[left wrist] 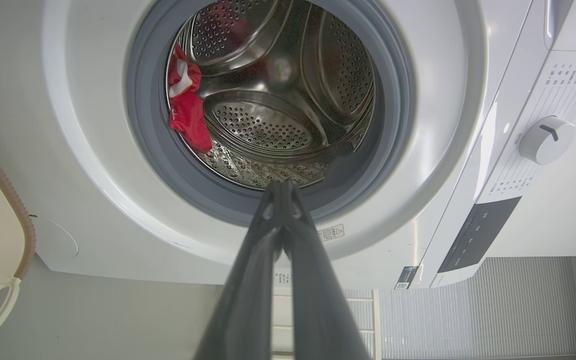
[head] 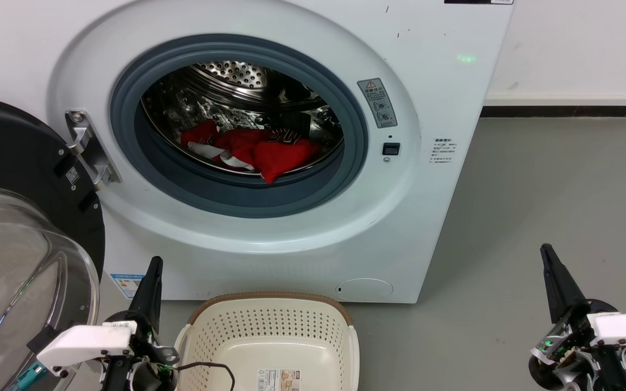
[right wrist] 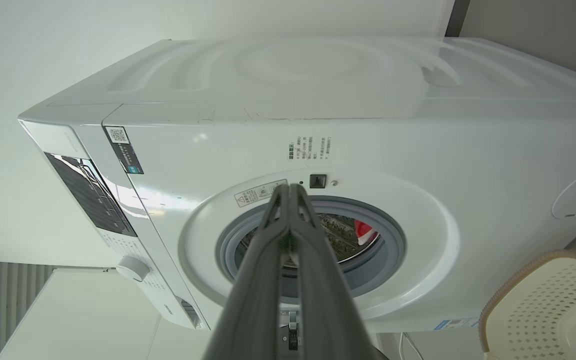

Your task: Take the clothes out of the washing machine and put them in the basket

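Left hand (head: pixel 155 263) and right hand (head: pixel 546 251), fingers pressed together, both empty, above grey floor (head: pixel 536 206) near white wall (head: pixel 574 43).

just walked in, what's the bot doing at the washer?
Nothing is being handled yet. The washing machine has its door open, and the red clothes lie in the drum. The cream basket sits on the floor in front, with no clothes in it. The left claw and right claw hang low either side of it, both shut, holding nothing.

Head view's edges cut off the basket (head: pixel 275 298) and the glass door (head: pixel 14 255).
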Motion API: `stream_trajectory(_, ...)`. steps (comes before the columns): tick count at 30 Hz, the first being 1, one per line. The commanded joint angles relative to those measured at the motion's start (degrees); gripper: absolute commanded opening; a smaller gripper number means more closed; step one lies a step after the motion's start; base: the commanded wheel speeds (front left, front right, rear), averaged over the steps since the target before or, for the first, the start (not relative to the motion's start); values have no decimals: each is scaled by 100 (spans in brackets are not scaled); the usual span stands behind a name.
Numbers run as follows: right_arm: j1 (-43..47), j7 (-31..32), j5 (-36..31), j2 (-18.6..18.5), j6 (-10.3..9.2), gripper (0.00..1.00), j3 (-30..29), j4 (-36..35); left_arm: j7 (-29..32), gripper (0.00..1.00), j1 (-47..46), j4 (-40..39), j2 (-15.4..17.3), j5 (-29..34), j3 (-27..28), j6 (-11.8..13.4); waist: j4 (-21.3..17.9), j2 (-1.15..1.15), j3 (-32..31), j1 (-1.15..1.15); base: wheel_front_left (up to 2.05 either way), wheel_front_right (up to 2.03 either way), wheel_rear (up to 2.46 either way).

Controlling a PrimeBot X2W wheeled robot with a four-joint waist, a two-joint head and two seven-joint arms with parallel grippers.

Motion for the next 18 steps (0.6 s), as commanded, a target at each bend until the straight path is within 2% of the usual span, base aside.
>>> stream_trajectory(1,-75,5,-26,18,0,0,5,3,10,0,-33,-4,-7,-11,14,-9,0,0,0,0,0,0,0)
stream_trajectory(12,-75,5,-26,18,0,0,5,3,10,0,-33,-4,-7,-11,14,-9,0,0,0,0,0,0,0)
stream_trajectory(13,1,-2,0,0,0,100,0,0,-1,100,0,1,0,0,-2,0,0,0,0,0,0,0,0)
stream_trajectory(18,70,-137,-1,1,0,100,86,-66,-121,100,-12,-24,-2,18,-136,0,-6,0,-4,0,0,0,0)
